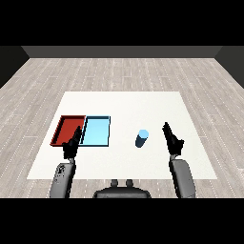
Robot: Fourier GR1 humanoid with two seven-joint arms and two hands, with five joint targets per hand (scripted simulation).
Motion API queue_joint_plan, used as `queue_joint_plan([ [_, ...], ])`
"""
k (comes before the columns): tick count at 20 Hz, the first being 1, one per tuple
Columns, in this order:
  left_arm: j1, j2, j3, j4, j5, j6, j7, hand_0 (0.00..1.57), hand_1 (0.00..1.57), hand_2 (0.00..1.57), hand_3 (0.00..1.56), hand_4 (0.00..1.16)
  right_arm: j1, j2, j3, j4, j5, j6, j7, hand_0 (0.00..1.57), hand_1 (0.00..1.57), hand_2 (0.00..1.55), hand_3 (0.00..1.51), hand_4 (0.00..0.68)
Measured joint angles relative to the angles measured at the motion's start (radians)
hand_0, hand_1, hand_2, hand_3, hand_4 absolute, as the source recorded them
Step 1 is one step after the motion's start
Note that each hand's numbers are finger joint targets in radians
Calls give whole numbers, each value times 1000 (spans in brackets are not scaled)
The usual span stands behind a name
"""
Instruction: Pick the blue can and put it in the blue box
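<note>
Blue can (141,138), upright, not yet picked up.
Right hand (172,139) near it, fingers straight, empty, seemingly poised to reach; left hand (72,144) likewise, by blue tray (96,131).

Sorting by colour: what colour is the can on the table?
Blue; the can shows best in the head view.

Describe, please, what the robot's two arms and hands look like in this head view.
Both forearms are grey, rounded and smooth, coming in from the lower corners. The left forearm carries a few small dark marks on its casing; the right forearm looks plain. Each ends in a slim black hand with fingers and a thumb: the left hand and the right hand. No cables or sleeves show.
</note>
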Motion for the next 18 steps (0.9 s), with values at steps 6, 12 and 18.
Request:
queue_joint_plan([
  [6, 3, -37, -1, 20, 5, 9, -21, 0, 0, 0, 0, 0, 21, 75, 54, 29, 48, -44, 42, 0, 0, 0, 0, 0],
  [12, 14, -79, 14, -30, 47, -4, -249, 0, 0, 0, 0, 0, 29, 126, 106, 16, -21, 26, -178, 0, 0, 0, 0, 0],
  [18, 4, -83, 33, 22, 61, -17, -365, 0, 0, 0, 0, 0, 48, 128, 112, 43, -46, 66, -280, 0, 0, 0, 0, 0],
])
